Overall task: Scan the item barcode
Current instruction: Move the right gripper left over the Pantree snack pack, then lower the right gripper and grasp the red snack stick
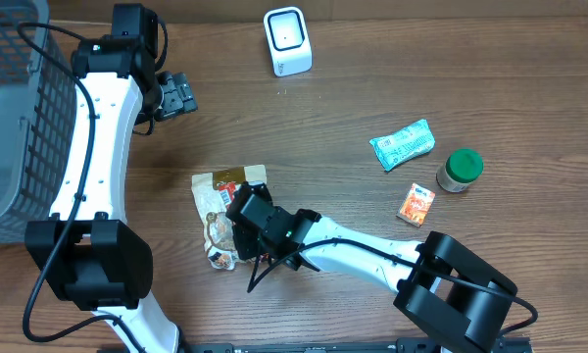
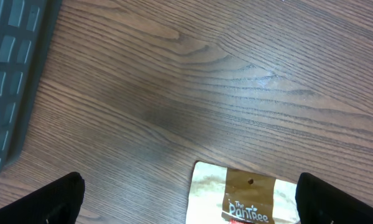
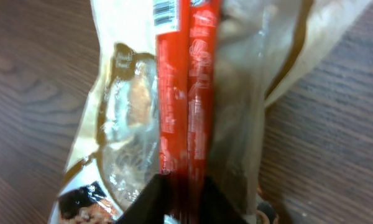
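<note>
Your right gripper (image 3: 180,202) pinches narrow on the snack pouch's (image 1: 212,194) red fold, well short of the scanner (image 1: 287,40). On lifting, the slack film could slip free or crease the barcode (image 3: 165,14) so it won't read. Your left gripper (image 1: 178,95) gapes wide and empty, left of the scanner.

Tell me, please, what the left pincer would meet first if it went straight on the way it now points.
Probably the bare table, though the snack packet's top edge lies between the open left pincer's fingers; depth is unclear, so perhaps the packet first.
</note>
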Motion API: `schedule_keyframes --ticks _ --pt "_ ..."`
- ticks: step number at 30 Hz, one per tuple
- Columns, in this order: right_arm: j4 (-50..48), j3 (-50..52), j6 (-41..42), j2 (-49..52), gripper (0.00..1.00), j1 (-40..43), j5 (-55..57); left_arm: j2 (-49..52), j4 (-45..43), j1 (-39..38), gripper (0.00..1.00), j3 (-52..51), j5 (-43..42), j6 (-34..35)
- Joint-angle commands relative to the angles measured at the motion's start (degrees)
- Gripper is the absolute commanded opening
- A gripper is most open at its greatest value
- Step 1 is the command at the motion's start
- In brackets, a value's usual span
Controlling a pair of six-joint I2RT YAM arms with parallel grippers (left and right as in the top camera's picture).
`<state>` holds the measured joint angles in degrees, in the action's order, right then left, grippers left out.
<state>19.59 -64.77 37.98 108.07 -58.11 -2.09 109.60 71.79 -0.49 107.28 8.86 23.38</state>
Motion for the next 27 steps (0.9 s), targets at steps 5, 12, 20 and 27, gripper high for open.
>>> schedule_keyframes --ticks 5,12,20,27 --pt "0.5 0.8 0.2 -1.3 0.11 -0.1 0.5 -0.2 0.0 0.1 0.99 0.6 0.7 -0.7" --pt "0.2 0.8 0.2 -1.3 0.11 0.0 0.5 -0.2 0.0 0.1 1.0 0.6 0.7 -0.7" --pt "0.2 -0.1 0.2 -1.4 0.04 0.1 -0.6 -0.2 0.0 0.1 0.99 0.6 0.7 -0.7" --pt "2.0 -2.8 -6.1 -4.9 0.04 0.1 -2.3 -0.2 0.0 0.1 1.0 0.6 0.7 -0.7"
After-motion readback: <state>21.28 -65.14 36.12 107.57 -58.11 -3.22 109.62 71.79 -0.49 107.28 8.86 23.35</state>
